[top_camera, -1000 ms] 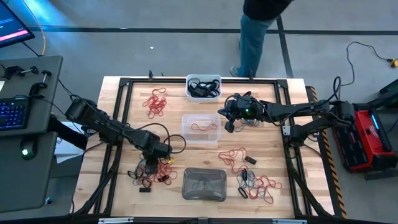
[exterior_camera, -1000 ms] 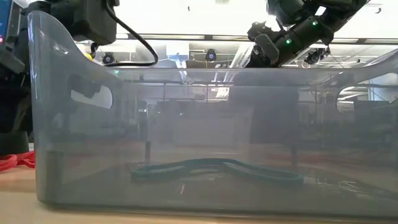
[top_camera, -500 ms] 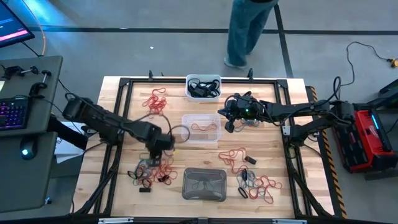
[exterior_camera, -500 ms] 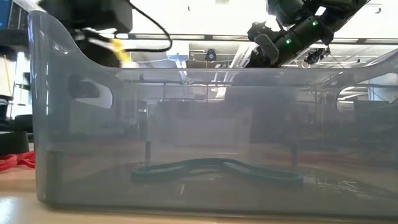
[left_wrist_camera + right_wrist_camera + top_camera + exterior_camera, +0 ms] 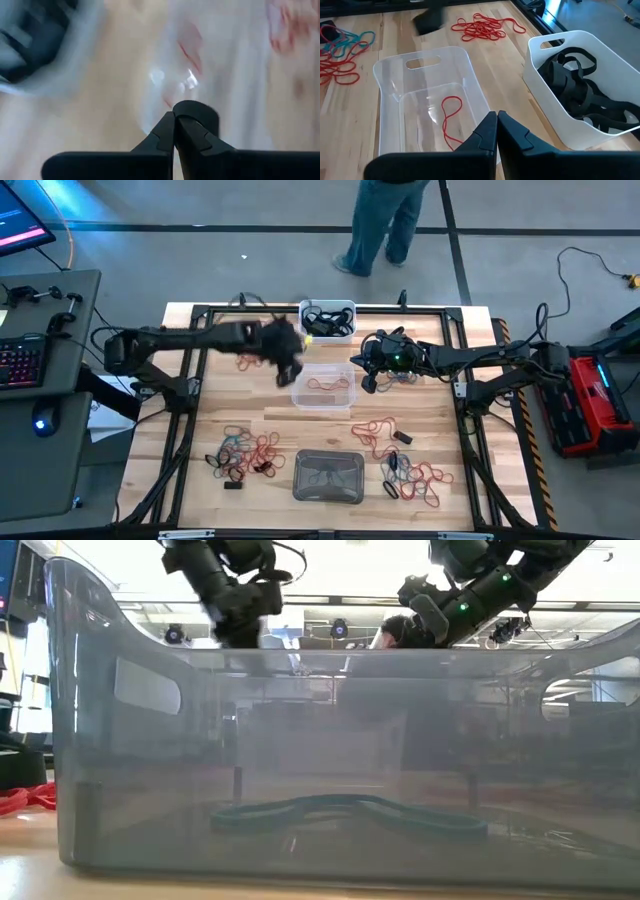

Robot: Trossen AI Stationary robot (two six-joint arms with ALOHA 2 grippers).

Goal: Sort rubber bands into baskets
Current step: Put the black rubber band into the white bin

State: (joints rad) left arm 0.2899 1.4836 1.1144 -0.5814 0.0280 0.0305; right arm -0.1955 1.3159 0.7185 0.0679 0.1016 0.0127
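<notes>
Three baskets stand in a line down the table's middle. The white basket (image 5: 327,320) holds black rubber bands, the clear basket (image 5: 323,385) one red band (image 5: 451,117), and the grey basket (image 5: 328,476) a teal band (image 5: 340,810). My left gripper (image 5: 287,352) is blurred and up in the air, by the clear basket's far left corner. It is shut on what looks like a black rubber band. My right gripper (image 5: 368,372) is shut and empty, hovering just right of the clear basket. My left gripper pinches a small dark loop (image 5: 201,110) at its fingertips; the loop bulges out beside one finger. It is lifted clear above the clear basket's edge. The view is blurred, so which part of the band is held does not show.
Loose bands lie in a red pile (image 5: 250,345) at the far left, a mixed pile (image 5: 245,455) at the near left, red ones (image 5: 375,430) right of centre and a mixed lot (image 5: 415,478) at the near right. A person (image 5: 385,225) walks beyond the far edge.
My left gripper has risen from the mixed pile at the near left. It has swung fast toward the far edge and to the right, to the clear basket's far left corner. The person beyond the table has walked leftward.
</notes>
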